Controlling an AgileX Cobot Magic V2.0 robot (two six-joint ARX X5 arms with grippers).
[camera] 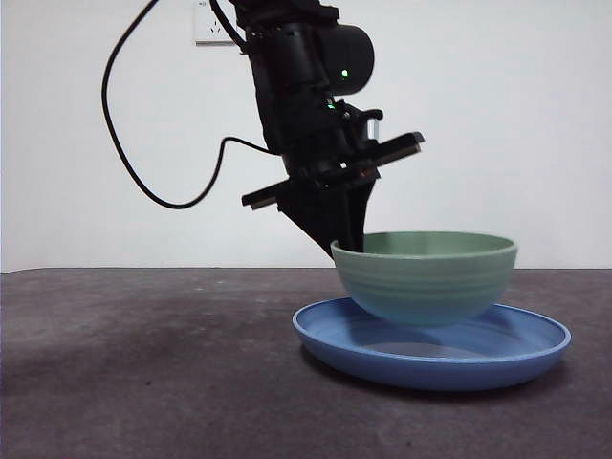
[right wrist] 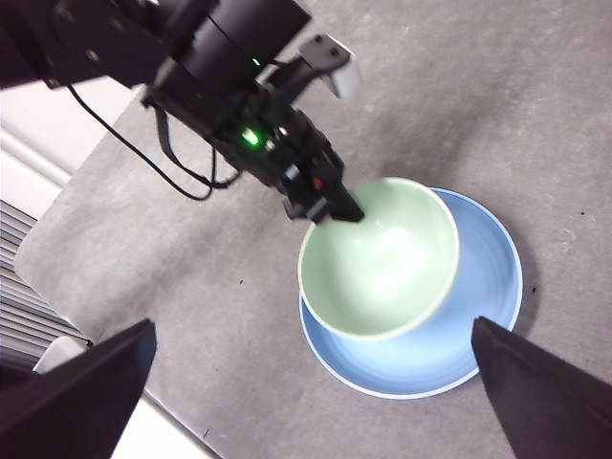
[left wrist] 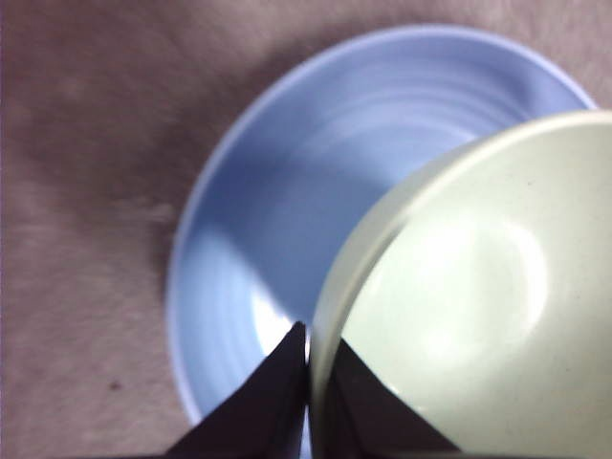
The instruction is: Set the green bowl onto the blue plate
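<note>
The pale green bowl (camera: 426, 282) hangs upright and low over the blue plate (camera: 430, 368), its base inside the plate's rim and seemingly a little above the plate's floor. My left gripper (camera: 339, 239) comes down from above and is shut on the bowl's left rim, one jaw inside and one outside. The left wrist view shows the left gripper (left wrist: 308, 330) pinching the bowl (left wrist: 478, 287) over the plate (left wrist: 258, 191). From high above, the right wrist view shows the bowl (right wrist: 378, 258), the plate (right wrist: 488, 287) and the left gripper (right wrist: 330, 206). My right gripper (right wrist: 311, 330) is open and empty.
The table top (camera: 143, 363) is dark grey. A black cable (camera: 124, 153) loops out from the left arm and back to it. The right wrist view shows the table's edge (right wrist: 57, 287) on the side away from the plate.
</note>
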